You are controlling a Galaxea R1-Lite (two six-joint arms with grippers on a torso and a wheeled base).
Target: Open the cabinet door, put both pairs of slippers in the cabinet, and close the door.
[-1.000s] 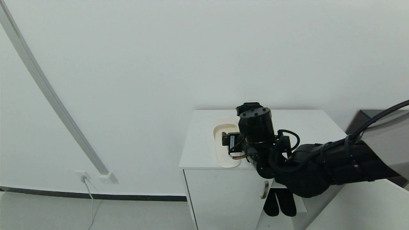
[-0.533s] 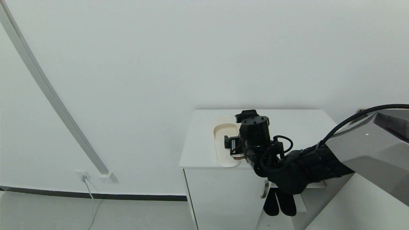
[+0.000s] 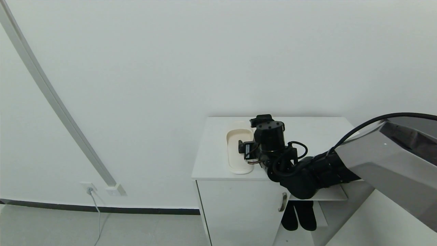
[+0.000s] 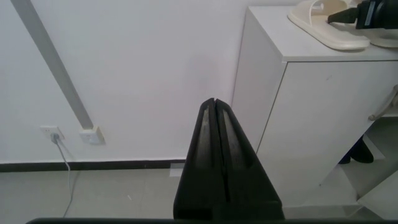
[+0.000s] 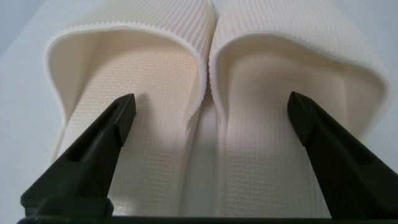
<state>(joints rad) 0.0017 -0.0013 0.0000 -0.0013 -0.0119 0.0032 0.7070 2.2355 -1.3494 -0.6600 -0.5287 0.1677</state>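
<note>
Looks like a bare room, kinda home-entryway style: plain white wall (image 3: 170, 68), small white shoe cabinet (image 3: 239, 212) against it on the right, wall socket (image 3: 89, 189) low on the left, black skirting (image 3: 153, 211), grey floor (image 3: 51, 229).

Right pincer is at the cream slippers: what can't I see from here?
Right wrist view: heel ends of the cream slippers run off the edge.
Head view: the right arm hides one cream slipper and the shelf hides part of the black slippers.
Head view: bottom edge cuts off the cabinet.
</note>
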